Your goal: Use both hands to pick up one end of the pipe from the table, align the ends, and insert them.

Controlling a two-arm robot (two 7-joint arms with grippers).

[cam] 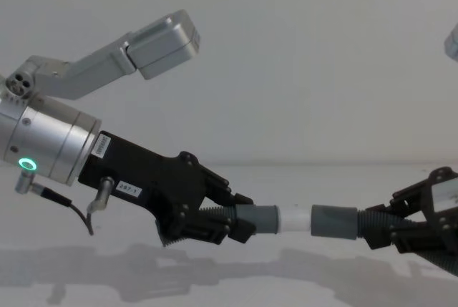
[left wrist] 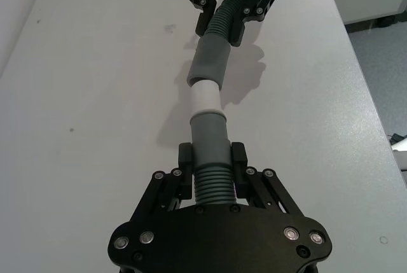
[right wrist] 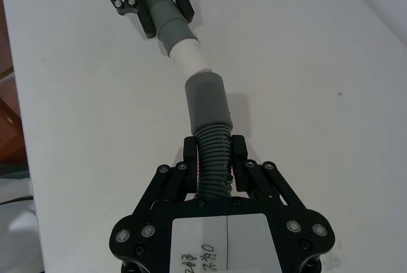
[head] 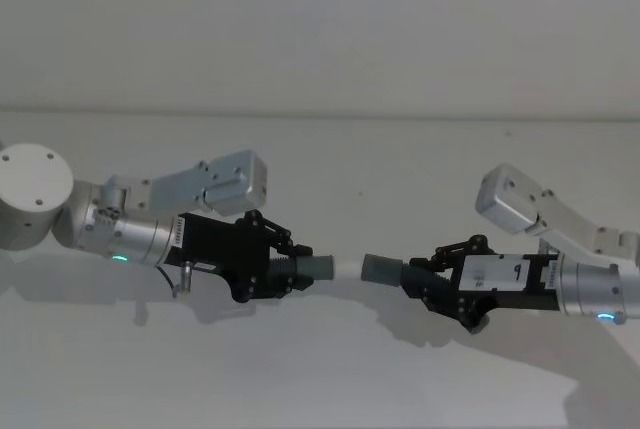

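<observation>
White table [head: 330, 369] spreads bare beneath both arms, which meet above its middle — the left gripper [cam: 218, 225] clamped on one corrugated pipe piece [left wrist: 213, 181], the right gripper [right wrist: 213, 158] clamped on the other pipe piece [right wrist: 213, 152]. Both pieces are lifted and lined up. The whitish tip [cam: 295, 220] just touches the mouth of the opposite grey cuff [cam: 333, 222] — pushing it home remains.

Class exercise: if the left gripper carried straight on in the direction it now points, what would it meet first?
The white tip of the hose held by the left gripper would push further into the grey cuff of the hose the right gripper holds.
</observation>
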